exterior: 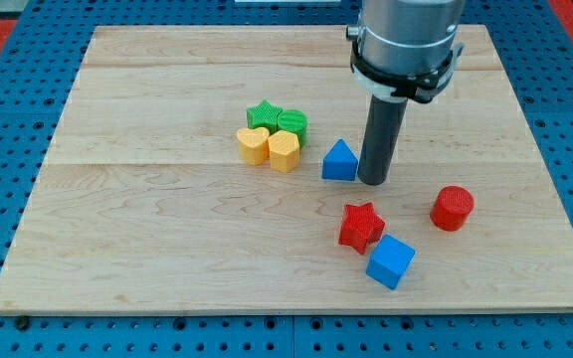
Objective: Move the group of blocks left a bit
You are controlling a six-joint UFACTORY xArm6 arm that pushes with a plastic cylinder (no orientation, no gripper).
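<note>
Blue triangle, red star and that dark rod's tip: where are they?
Blue triangle (339,161), camera view, front face.
Red star (361,225), camera view, top centre.
My tip (373,182), camera view, rod's very end, right beside the blue triangle.

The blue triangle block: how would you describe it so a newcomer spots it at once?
On the wooden board, find the dark rod near the middle; my tip rests just right of the blue triangle. It sits alone between the green-and-yellow cluster and the rod. The other blue block is a cube, lower down beside the red star.

Bright, even light; sharp, soft shadows.
</note>
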